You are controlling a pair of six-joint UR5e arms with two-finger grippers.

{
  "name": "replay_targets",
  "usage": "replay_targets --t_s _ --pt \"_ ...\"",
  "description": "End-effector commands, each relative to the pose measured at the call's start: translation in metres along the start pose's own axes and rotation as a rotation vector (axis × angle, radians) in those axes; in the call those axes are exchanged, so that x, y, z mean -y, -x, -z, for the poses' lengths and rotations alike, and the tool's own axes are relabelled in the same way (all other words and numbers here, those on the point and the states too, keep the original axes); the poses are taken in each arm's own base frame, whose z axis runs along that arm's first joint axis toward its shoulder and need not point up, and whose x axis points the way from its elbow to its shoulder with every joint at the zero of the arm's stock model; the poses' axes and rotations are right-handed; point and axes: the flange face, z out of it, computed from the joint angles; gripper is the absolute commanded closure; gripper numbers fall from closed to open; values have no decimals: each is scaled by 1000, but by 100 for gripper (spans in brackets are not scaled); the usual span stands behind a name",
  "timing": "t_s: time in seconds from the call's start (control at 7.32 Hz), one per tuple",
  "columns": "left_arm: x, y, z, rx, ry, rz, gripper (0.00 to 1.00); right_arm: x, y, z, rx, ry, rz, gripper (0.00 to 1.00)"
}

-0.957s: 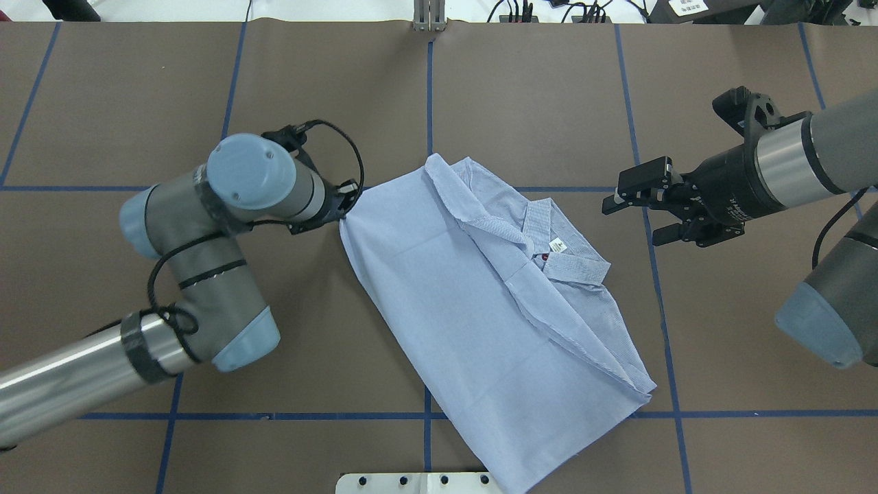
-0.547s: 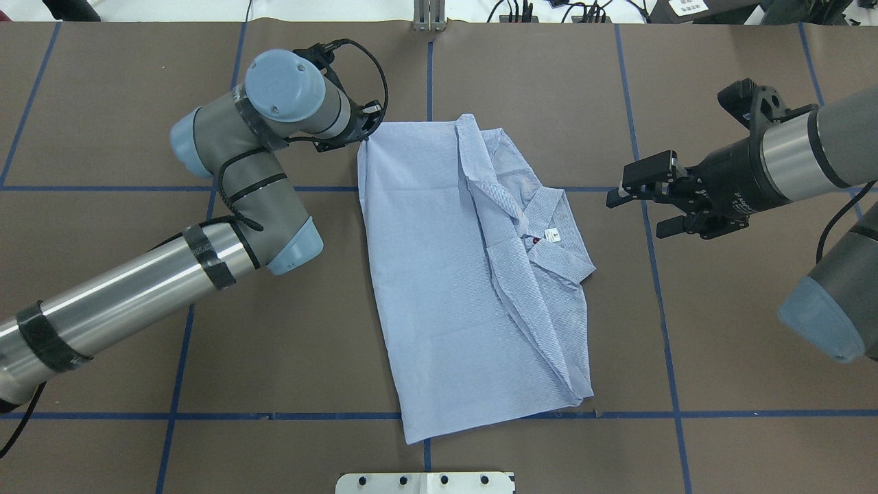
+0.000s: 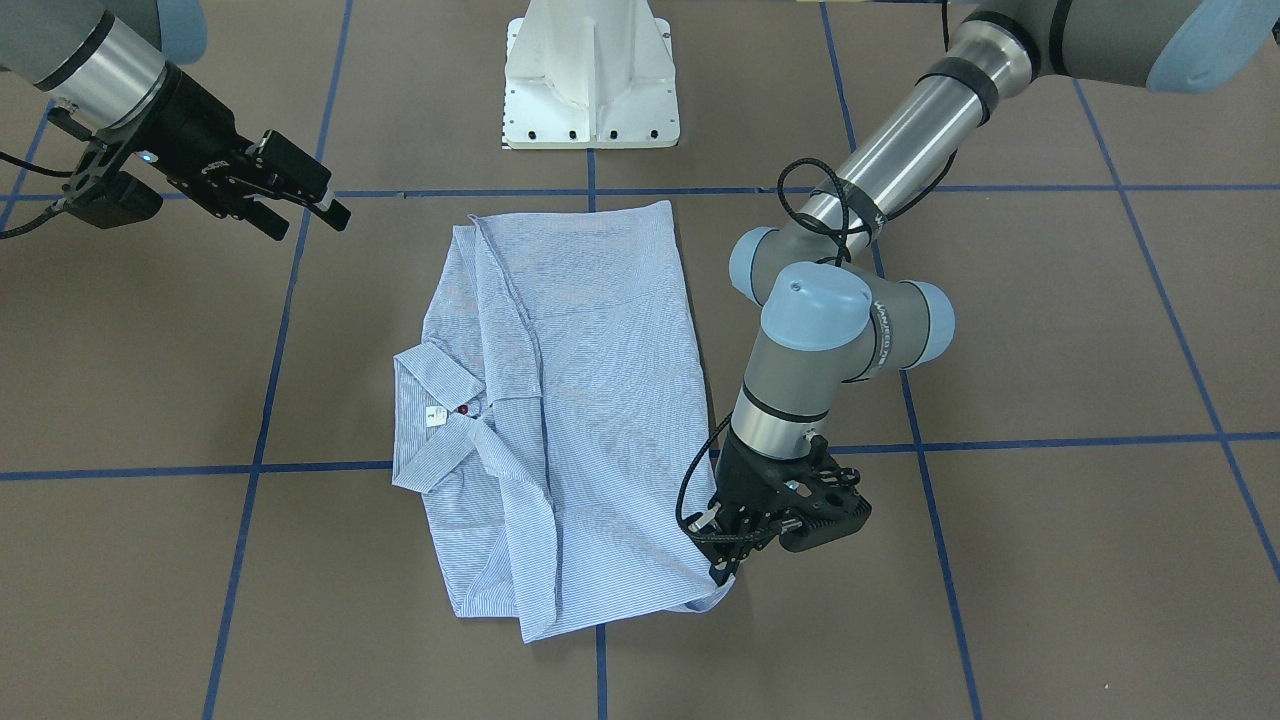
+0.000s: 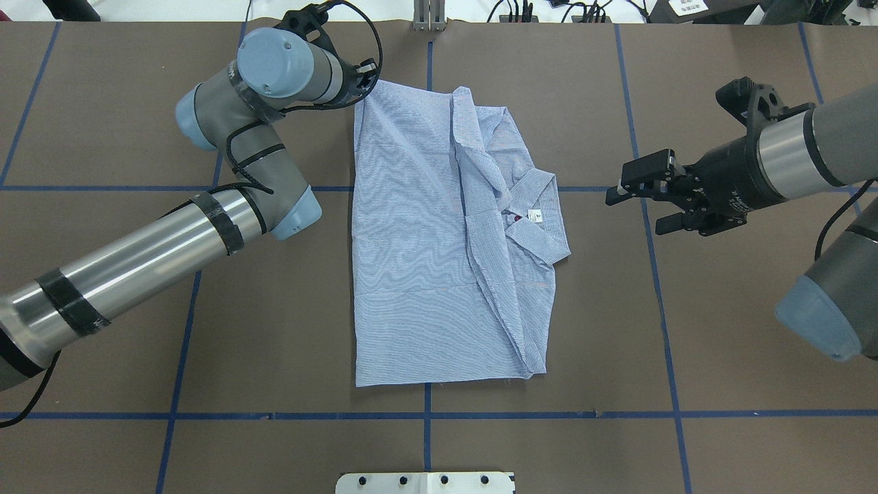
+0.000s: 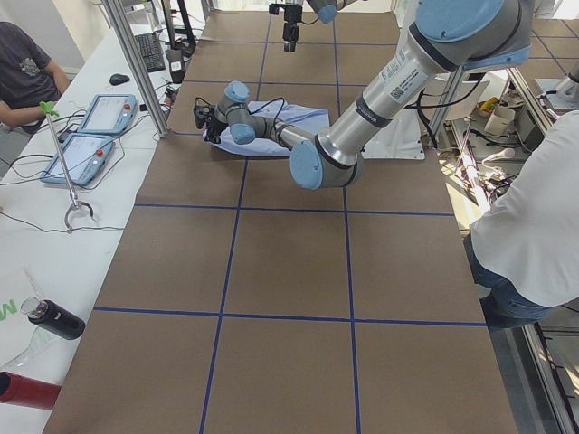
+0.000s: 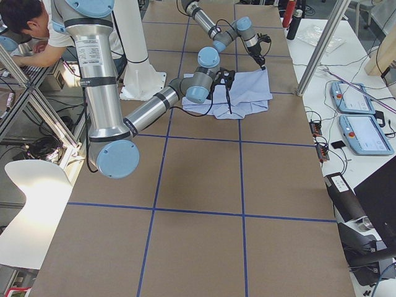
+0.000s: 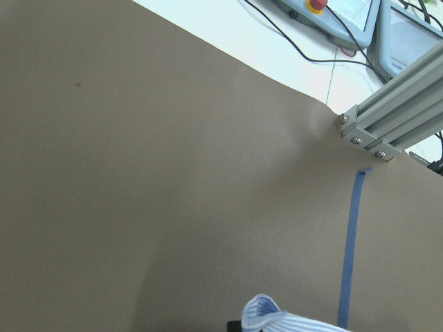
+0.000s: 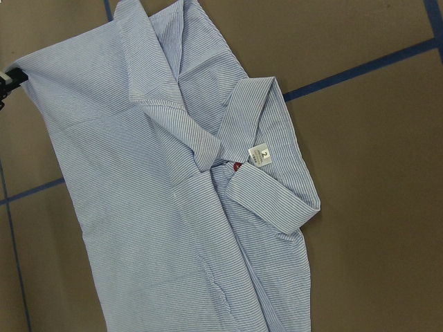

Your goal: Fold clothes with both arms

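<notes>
The light blue striped shirt [image 4: 418, 233] lies folded lengthwise on the brown table, its collar and white neck label [image 4: 536, 215] turned toward my right side. My left gripper [image 4: 364, 81] is shut on the shirt's far left corner [image 3: 722, 590], low at the table. A pinch of striped cloth [image 7: 277, 322] shows at the bottom of the left wrist view. My right gripper [image 4: 634, 209] hovers open and holds nothing, a short way to the right of the collar [image 8: 266, 173]. In the front view it [image 3: 305, 222] is off the shirt's near corner.
Blue tape lines [image 4: 426, 415] divide the table into squares. The white pedestal base [image 4: 425, 482] sits at the near edge and an aluminium post [image 4: 429, 17] at the far edge. Beyond the far edge are teach pendants [image 5: 90, 136]. A person [image 5: 529, 226] stands at the robot's side.
My left gripper has pulled the shirt's corner toward the far edge. The shirt has swung and slid with it and now lies square to the tape lines. The right gripper has hardly moved.
</notes>
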Motion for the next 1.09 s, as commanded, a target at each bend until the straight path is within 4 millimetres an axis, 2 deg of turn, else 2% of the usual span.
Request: replay_targets --t_s 0.0,0.14,0.27,0.41,0.55,0.68,0.82,0.96 --pt "3 -2 3 -18 -7 -4 0 1 14 -10 3 -36 47 0" --pt "15 -4 12 -23 -7 -1 0 -5 24 -24 0 -47 64 0" --pt "21 12 29 -20 48 0 0 -9 35 -45 -18 -57 78 0" --pt "18 36 54 -8 135 1 0 -12 50 -63 -67 -49 149 0" --pt "12 62 84 0 144 -9 0 -20 73 -83 -142 -69 208 0" --pt "5 71 122 36 153 -68 0 -30 99 -114 -225 -103 279 0" --pt "0 75 156 70 161 -121 0 -28 121 -144 -285 -115 338 0" --pt "-4 87 176 76 163 -124 0 -20 138 -186 -338 -119 391 0"
